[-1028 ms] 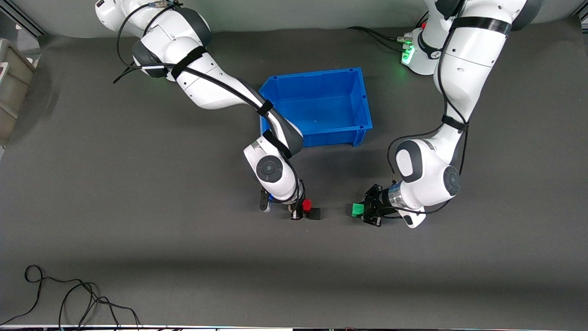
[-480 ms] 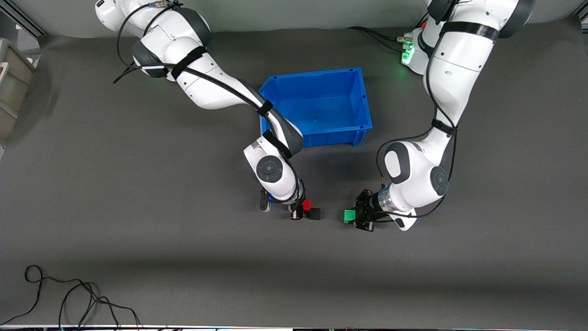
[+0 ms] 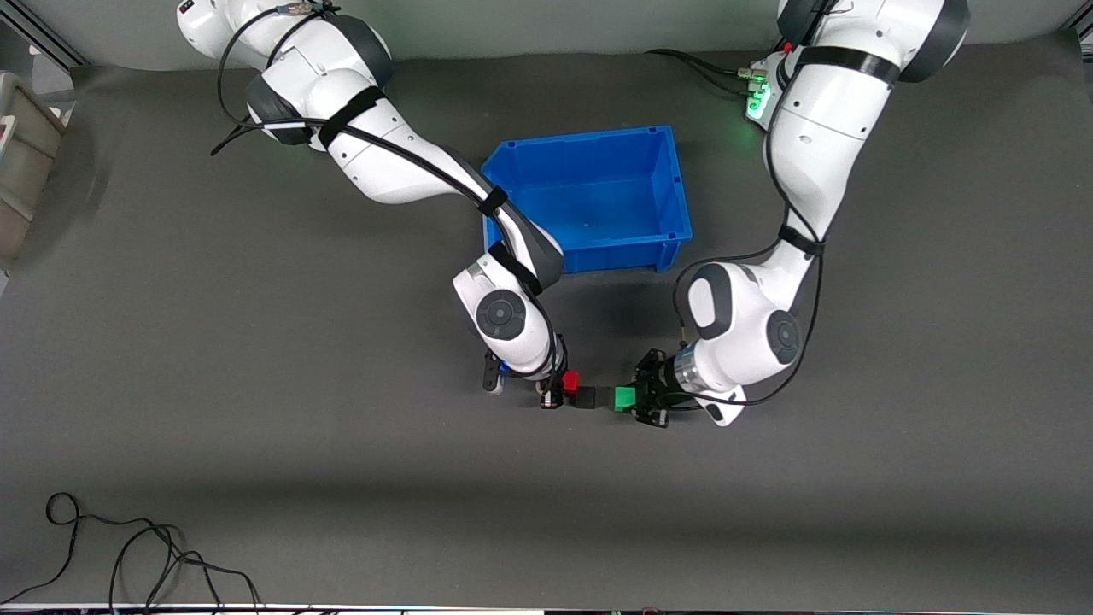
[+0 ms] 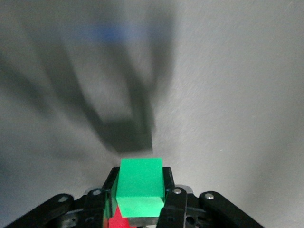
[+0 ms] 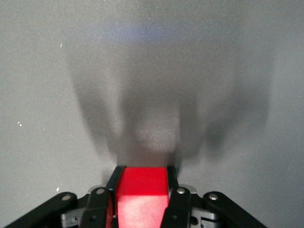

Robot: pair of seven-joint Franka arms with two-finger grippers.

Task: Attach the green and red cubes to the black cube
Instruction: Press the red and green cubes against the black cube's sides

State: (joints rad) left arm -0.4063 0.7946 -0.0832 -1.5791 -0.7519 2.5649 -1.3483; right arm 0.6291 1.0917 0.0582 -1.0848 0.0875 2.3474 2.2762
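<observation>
Left claw (image 3: pixel 639 400): pinching the small bright green cube (image 3: pixel 625 397), low over the table (image 3: pixel 256 427), just beside the small matte black cube (image 3: pixel 586 396); contact not clear.
Left wrist view: green cube (image 4: pixel 139 186) clamped between fingers (image 4: pixel 172 204).
Right claw (image 3: pixel 553 395): pinching the small bright red cube (image 3: pixel 569 381), against the black cube.
Right wrist view: red cube (image 5: pixel 141 192) between fingers (image 5: pixel 171 204).
Blue plastic bin (image 3: pixel 670 184): farther from the camera than the cubes, nothing visible inside.
</observation>
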